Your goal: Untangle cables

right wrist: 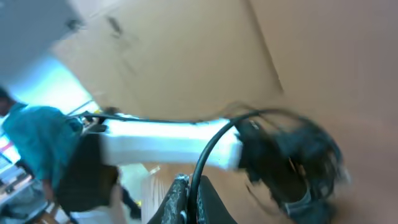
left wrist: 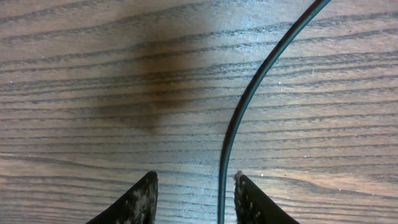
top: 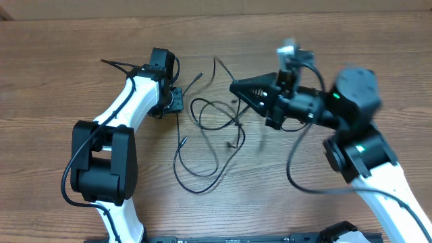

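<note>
- A brown wood-grain table fills the overhead frame, and its far edge runs along the top.
- Thin black cables lie looped at the centre, with open wood in the upper left and upper right.
- The left jaws, centre-left, stand parted astride one strand.
- The right jaws, upper centre, are clenched on another strand.

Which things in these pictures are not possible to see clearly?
Overhead: cables too thin to tell which strand lies on top.
Left wrist: one cable, both ends cut by frame edges.
Right wrist: motion blur smears all; right pincer cut by bottom edge.
</note>
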`<state>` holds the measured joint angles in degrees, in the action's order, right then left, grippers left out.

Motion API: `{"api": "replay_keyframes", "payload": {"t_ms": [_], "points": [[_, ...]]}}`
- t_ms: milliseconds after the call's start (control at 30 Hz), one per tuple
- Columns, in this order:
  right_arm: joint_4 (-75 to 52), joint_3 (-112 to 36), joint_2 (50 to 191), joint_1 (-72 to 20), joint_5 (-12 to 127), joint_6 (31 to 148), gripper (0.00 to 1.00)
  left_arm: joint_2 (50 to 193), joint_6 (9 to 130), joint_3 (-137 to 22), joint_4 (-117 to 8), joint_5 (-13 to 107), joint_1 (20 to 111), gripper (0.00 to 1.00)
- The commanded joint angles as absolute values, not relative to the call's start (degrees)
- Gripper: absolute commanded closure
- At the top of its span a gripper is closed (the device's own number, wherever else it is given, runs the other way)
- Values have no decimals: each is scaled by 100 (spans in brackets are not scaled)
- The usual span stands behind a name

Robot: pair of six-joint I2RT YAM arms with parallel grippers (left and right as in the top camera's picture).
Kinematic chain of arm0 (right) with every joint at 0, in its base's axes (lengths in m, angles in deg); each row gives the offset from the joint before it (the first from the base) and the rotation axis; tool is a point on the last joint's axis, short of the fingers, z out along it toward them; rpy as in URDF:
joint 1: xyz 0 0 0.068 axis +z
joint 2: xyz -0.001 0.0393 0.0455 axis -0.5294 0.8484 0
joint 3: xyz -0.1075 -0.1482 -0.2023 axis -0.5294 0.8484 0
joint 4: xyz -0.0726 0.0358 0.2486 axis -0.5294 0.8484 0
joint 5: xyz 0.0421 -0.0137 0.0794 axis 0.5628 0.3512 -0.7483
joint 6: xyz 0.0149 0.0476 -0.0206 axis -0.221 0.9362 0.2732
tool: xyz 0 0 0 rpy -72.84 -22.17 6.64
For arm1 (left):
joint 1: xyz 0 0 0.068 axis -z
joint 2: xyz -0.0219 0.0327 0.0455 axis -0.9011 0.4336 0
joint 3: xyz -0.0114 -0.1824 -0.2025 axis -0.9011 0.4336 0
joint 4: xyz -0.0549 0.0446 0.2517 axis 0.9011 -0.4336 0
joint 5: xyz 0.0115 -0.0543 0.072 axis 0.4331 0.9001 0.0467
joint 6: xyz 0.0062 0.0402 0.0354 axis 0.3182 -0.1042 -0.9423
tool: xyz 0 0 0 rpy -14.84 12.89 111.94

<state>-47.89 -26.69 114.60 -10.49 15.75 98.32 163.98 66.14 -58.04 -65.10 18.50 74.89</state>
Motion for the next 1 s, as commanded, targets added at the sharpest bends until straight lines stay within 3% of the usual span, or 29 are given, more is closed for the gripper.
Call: {"api": "replay_keyframes", "payload": {"t_ms": [0,200,367,467,667,800,867,967], "points": [[-5215,-2794,11172,-1064,1477,9592,96,16401,6653,-5821,-6492,1898,7444,59],[-4380,-2792,11226,-1233,3276,9732,96,16401,6653,-5821,-6496,1900,7444,56],[-4435,-2792,11434,-1255,3955,11535,96,16401,6656,-5821,-6492,1928,7444,55],[-4398,-2792,11652,-1255,4384,10962,96,16401,6656,-5821,-6492,1944,7446,55],[-3331,-2789,12050,-1272,4644,11163,96,16401,6649,-5821,-6525,1994,7444,55],[-2417,-2789,12179,-1427,5031,11161,96,16401,6612,-5821,-6531,2256,7444,49],[-1633,-2789,12297,-1637,5372,11161,96,16401,6487,-5821,-6534,2405,7444,41],[-903,-2787,12461,-1845,5367,11124,79,16401,6022,-5821,-6518,2877,7444,37]]}}
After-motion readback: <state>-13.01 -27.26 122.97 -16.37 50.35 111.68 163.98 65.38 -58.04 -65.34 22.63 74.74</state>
